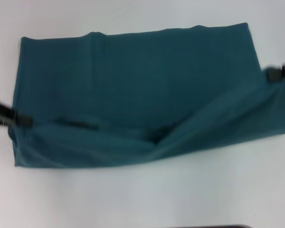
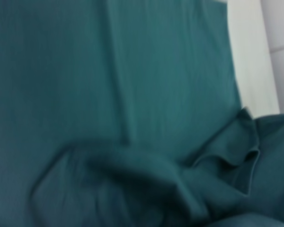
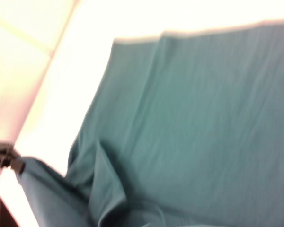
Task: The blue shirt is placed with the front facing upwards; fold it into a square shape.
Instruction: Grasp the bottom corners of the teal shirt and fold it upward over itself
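The blue shirt [image 1: 133, 80] lies spread as a wide teal band across the white table, with no lettering showing. Its near layer is raised at both ends and sags in the middle [image 1: 156, 135]. My left gripper [image 1: 18, 119] pinches the shirt's left end, and my right gripper [image 1: 274, 75] pinches its right end, farther back. The left wrist view is filled by the shirt [image 2: 109, 85], with bunched folds close by. The right wrist view shows the shirt [image 3: 203, 118] and, far off, the left gripper [image 3: 12, 161] holding a cloth corner.
White table [image 1: 142, 194] surrounds the shirt on all sides. A dark edge [image 1: 209, 226] shows at the table's near rim. Pale floor tiles [image 3: 19, 71] lie beyond the table's side.
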Motion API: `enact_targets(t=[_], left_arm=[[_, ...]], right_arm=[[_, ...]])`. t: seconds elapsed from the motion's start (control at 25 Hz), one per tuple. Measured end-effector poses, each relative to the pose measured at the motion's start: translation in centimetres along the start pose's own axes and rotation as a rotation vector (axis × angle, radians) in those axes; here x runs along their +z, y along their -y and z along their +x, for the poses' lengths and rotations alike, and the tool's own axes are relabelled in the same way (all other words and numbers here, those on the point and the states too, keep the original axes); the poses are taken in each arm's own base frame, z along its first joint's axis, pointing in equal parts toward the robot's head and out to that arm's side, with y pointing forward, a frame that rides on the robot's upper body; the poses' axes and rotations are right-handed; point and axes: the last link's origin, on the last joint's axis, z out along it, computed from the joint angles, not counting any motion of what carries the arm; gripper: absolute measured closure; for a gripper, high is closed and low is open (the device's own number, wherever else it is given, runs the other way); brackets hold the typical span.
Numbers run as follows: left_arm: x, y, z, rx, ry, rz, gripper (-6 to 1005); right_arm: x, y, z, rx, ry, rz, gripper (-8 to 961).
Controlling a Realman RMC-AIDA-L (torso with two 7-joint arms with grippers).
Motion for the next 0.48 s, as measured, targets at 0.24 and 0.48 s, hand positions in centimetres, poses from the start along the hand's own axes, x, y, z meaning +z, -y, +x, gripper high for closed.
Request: enact_targets(t=[0.24,0.48], left_arm=[[0.2,-1.5,4.0,0.01,-0.051,0.061,940],[0.5,-1.4,7.6,-0.019,-0.172,0.185,939]], right_arm=[[-0.9,0.8,-1.9,0.027,0.125,0.057,913],[-1.3,2.5,-2.8,0.091,0.237,0.132,912]])
